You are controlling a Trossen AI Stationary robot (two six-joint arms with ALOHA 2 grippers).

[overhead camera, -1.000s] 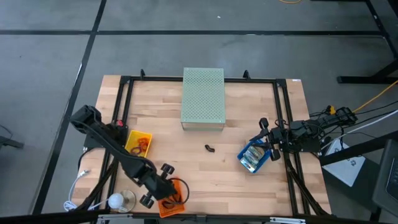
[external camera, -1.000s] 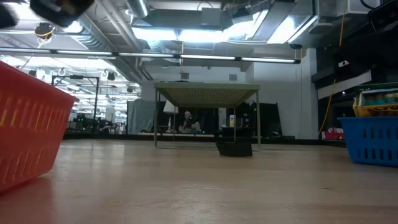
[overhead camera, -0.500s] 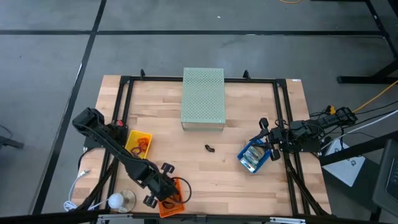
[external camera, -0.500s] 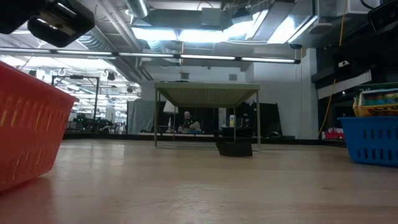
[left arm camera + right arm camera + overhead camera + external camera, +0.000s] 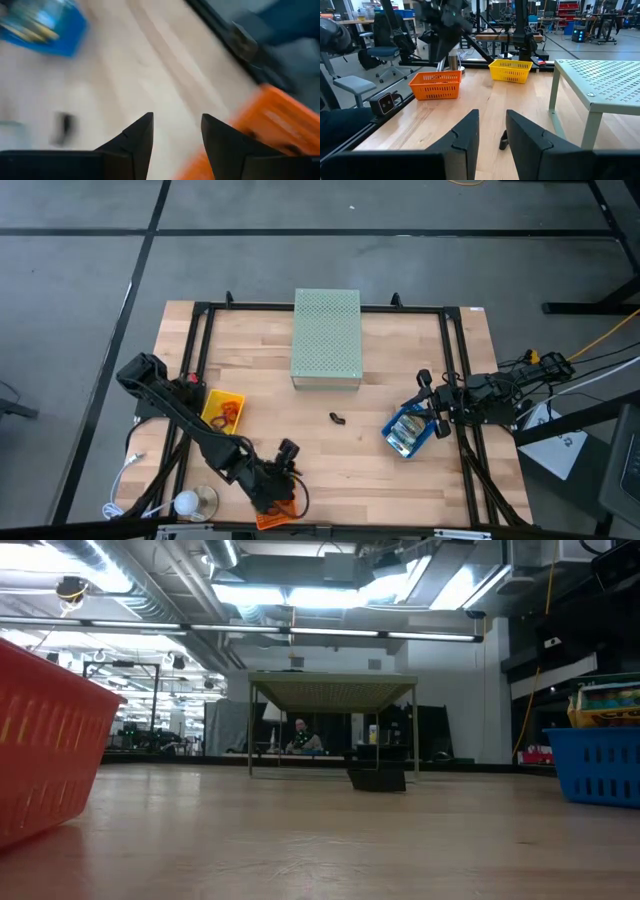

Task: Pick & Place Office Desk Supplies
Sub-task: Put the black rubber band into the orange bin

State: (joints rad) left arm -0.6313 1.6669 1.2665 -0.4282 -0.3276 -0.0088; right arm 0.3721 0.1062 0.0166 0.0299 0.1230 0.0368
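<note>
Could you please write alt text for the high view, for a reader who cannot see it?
Seen from above, the left gripper hangs open beside the orange tray at the table's near edge. The right gripper waits over the blue tray; a small bent black piece lies mid-table.

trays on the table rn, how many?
3. Yellow tray near the table's left edge, orange tray at the front edge under the left gripper, blue tray on the right by the right gripper. None look hidden.
</note>
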